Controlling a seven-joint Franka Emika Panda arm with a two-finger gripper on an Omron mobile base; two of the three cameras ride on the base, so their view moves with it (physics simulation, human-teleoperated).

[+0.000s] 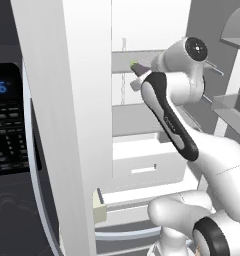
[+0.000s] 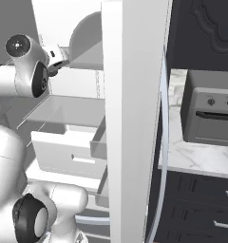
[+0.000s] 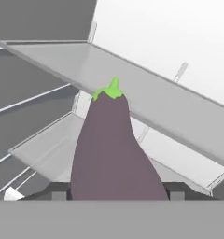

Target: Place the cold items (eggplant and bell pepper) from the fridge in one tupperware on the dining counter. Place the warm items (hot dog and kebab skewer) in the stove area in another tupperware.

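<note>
**Arm reaches into the open fridge with the eggplant between its fingers**

The white arm rises from the base, bends at a dark elbow and stretches forward into the open fridge [image 1: 87, 100], its wrist level with the upper shelves. In the left base view the gripper [image 1: 138, 75] is mostly hidden behind the wrist joint, with a small purple and green tip showing just beyond it. In the right base view the gripper [image 2: 56, 66] points towards the far interior, just under a grey shelf [image 2: 87, 59].

The hand view shows one eggplant [image 3: 114, 154], purple with a green cap, standing up from between the two dark fingertips [image 3: 177, 190], which sit on either side of its wide base. The gripper is partly open and closed around the eggplant's body. The eggplant's cap points at the near edge of a grey shelf [image 3: 146, 93] running across the view; a second, lower shelf [image 3: 44, 149] lies behind and to the left of it.

Counted: one eggplant, one white drawer [image 1: 147, 167] low in the fridge, and one toaster oven [image 2: 211, 114] on the marble surface [image 2: 196, 159] to the right of the fridge door.
</note>
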